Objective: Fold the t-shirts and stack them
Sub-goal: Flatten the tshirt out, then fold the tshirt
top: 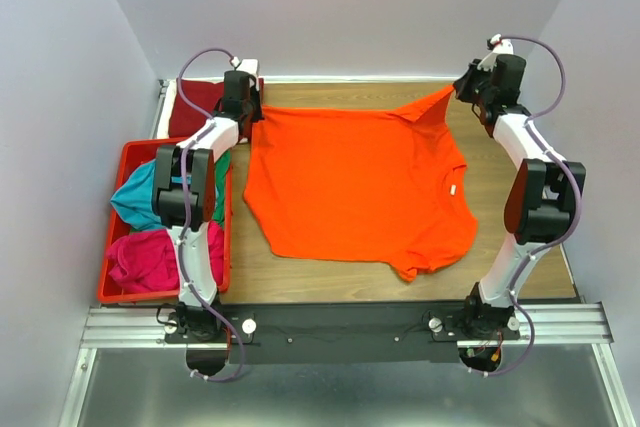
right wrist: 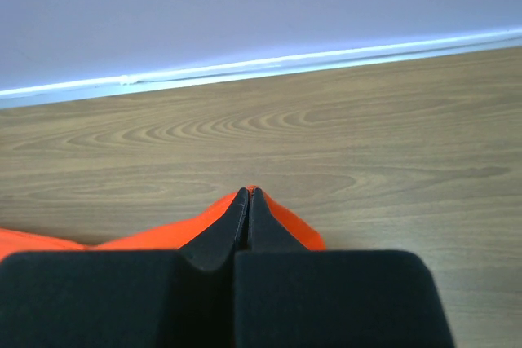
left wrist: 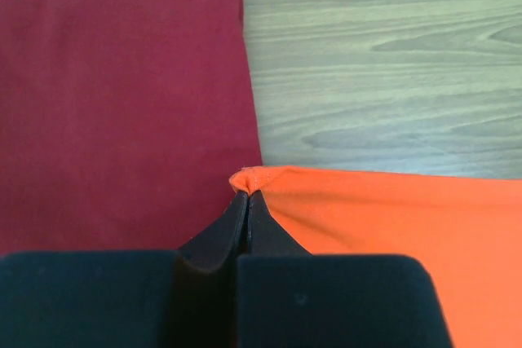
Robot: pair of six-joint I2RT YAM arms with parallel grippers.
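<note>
A bright orange t-shirt [top: 355, 187] lies spread on the wooden table. My left gripper [top: 246, 110] is shut on its far left corner [left wrist: 249, 177], next to a folded dark red t-shirt [top: 196, 105] that also shows in the left wrist view [left wrist: 114, 112]. My right gripper [top: 468, 89] is shut on the orange shirt's far right sleeve tip [right wrist: 281, 218] and holds it slightly raised. Teal [top: 135, 194], magenta [top: 145, 259] and green [top: 218, 187] t-shirts lie crumpled in the crate.
A red plastic crate [top: 110, 292] stands at the table's left edge beside my left arm. The back wall [right wrist: 245, 14] runs close behind both grippers. A metal rail [top: 350, 322] crosses the near edge.
</note>
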